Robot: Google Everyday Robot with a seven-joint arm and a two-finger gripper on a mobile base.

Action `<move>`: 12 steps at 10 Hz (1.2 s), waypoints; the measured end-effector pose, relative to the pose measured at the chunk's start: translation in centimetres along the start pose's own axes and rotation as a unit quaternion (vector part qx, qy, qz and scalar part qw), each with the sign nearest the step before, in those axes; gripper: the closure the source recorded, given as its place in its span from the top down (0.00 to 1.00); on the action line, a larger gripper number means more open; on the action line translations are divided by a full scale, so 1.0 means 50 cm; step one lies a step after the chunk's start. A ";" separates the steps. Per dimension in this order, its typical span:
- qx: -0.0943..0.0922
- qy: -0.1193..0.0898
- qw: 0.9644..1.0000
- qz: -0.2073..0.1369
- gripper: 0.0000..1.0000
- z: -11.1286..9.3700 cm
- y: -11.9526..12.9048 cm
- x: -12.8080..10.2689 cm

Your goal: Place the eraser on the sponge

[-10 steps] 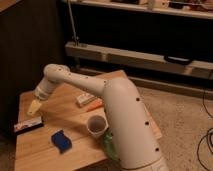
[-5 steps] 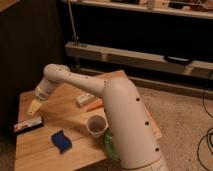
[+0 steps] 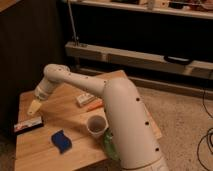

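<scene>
Eraser [image 3: 27,125]: flat at the counter's [image 3: 65,119] left edge, apart from the sponge [image 3: 61,141] | tool [image 3: 34,107]: just above the eraser, fingers spread, holding nothing | progress: eraser not on sponge; grasp, carry and release judged outstanding.

One camera, high and close behind the white arm [image 3: 125,125], looks down across the table [image 3: 65,114] toward dark shelving [image 3: 125,54]; the claw [image 3: 34,107] hangs near the table's left edge
</scene>
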 end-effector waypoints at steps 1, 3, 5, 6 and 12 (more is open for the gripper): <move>0.000 0.000 1.000 0.000 0.80 0.000 0.000 0.000; 0.000 0.000 1.000 0.000 0.80 0.000 0.000 0.000; 0.000 0.000 1.000 0.000 0.80 0.000 0.000 0.000; 0.000 0.000 1.000 0.000 0.80 0.000 0.000 0.000; 0.015 0.033 0.998 -0.058 0.80 0.042 -0.020 -0.026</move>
